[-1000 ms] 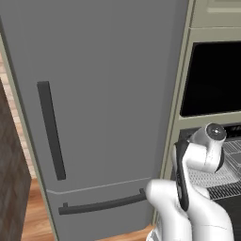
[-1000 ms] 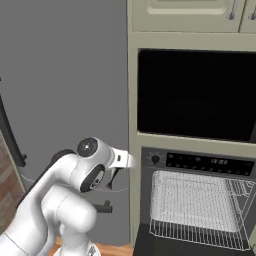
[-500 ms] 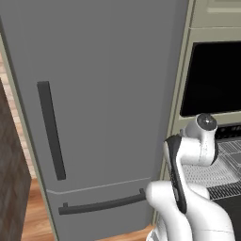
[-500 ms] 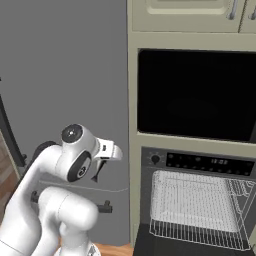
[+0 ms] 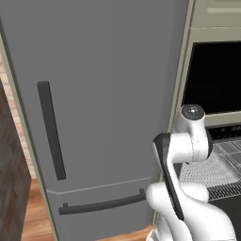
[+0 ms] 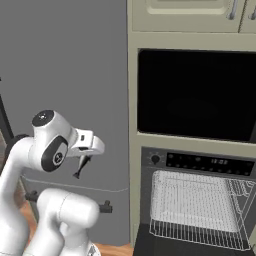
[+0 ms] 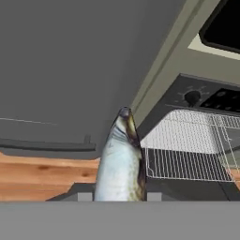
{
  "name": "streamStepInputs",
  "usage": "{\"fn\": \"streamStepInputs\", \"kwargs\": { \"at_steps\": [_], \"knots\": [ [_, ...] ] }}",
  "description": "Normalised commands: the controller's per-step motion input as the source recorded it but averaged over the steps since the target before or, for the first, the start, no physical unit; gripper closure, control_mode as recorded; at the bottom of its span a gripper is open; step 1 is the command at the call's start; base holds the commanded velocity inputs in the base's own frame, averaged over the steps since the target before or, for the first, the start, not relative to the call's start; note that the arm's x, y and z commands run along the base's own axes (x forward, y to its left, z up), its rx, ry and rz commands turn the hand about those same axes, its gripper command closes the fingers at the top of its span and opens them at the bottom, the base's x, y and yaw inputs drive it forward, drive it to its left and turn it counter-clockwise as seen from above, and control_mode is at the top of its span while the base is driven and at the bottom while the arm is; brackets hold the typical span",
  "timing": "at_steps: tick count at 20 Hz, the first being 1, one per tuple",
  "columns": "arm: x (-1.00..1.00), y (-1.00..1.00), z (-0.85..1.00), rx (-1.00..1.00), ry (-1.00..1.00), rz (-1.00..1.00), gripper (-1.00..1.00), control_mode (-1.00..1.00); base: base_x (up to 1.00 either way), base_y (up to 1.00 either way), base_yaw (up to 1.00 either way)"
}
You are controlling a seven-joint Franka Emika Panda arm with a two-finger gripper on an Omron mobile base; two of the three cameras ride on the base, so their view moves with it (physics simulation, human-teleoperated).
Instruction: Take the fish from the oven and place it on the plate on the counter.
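Observation:
My gripper [image 6: 83,161] hangs downward in front of the arm's elbow, shut on the fish [image 6: 80,169], a slim dark shape dangling below the white hand. The hand view has the fish [image 7: 120,164] standing between the fingertips, pale silvery belly facing the camera, head pointing away. The oven [image 6: 194,200] stands open to the right of the gripper, well apart from it, with its wire rack [image 7: 185,145] pulled out under the dark control strip [image 6: 210,162]. The plate and the counter are out of view.
A tall grey fridge [image 5: 94,94] with dark handles fills the left, close behind the gripper. A black-windowed microwave [image 6: 195,92] sits above the oven in beige cabinetry. Wooden floor [image 7: 42,178] lies below.
The arm has swung left, away from the oven and toward the fridge front, carrying the fish along. The grip has stayed shut on it.

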Motion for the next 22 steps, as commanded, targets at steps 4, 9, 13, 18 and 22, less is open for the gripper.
{"fn": "streamStepInputs", "kwargs": {
  "at_steps": [4,9,13,18,22],
  "knots": [
    [0.00,0.00,0.00,0.00,0.00,0.00,1.00,1.00,-1.00,0.04,0.00],
    [0.00,0.00,0.00,0.00,0.00,0.00,1.00,1.00,-1.00,0.32,0.00],
    [0.00,0.00,0.00,0.00,0.00,0.00,1.00,1.00,-1.00,0.37,0.00],
    [0.00,0.00,0.00,0.00,0.00,0.00,1.00,1.00,-1.00,0.33,0.00],
    [0.00,0.00,0.00,0.00,0.00,0.00,1.00,1.00,-0.88,0.29,-0.14]
  ]
}}
